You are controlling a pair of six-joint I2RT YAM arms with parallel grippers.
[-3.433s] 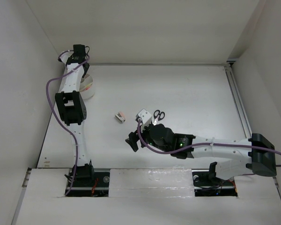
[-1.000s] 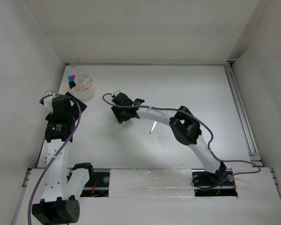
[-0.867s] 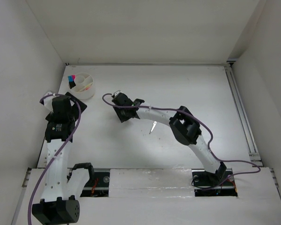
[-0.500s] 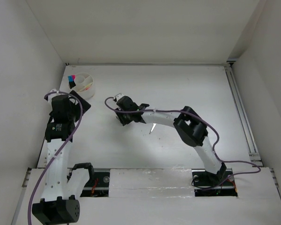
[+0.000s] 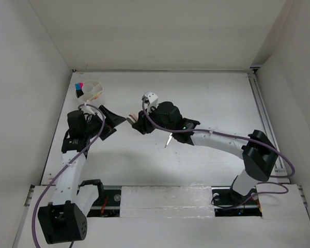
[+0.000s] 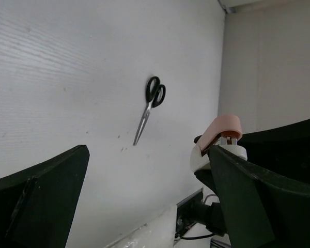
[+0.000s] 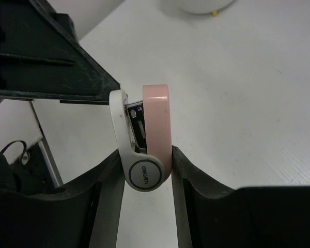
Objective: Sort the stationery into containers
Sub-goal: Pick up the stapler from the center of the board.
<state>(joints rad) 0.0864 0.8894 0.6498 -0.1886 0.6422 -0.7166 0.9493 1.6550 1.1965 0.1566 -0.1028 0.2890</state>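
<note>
White walls [image 5: 160,36] are boxing in the table [image 5: 206,93] on three sides; a metal rail [image 5: 262,113] is running along its right edge.

pink-and-white piece [image 7: 144,139], black-handled scissors [image 6: 148,108], white cup [image 5: 102,89], white table [image 5: 212,98]

The right gripper [image 7: 144,173] pinches a small white-and-pink stapler [image 7: 156,119] between its two dark fingers, over a white table [image 7: 248,103]. A black finger of the open left gripper is just left of it. A white cup [image 7: 201,5] shows at the top edge.

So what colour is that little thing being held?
The small piece is white and pink, clearest in the right wrist view.
</note>
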